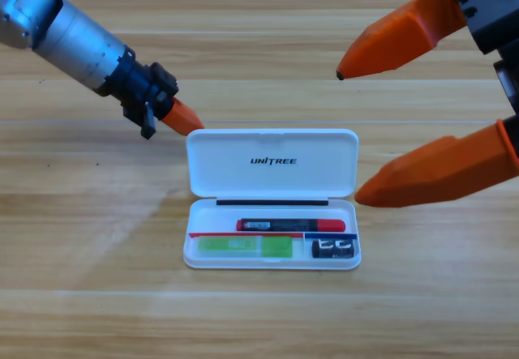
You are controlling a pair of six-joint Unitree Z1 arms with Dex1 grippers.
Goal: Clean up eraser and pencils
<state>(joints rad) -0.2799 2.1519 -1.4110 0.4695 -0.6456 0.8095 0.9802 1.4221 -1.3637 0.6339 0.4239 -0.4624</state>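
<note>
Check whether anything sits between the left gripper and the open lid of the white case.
Nothing visible does. The left gripper hangs just off the upper left corner of the raised lid of the white plastic case, no table visible between them. The right gripper waits wide open at the right edge.

Wooden table with visible grain and a slight sheen, smooth glossy white plastic case, translucent green pencil, glossy red-and-black pencil, matt black eraser, brushed grey metal left arm, smooth orange plastic jaws.
</note>
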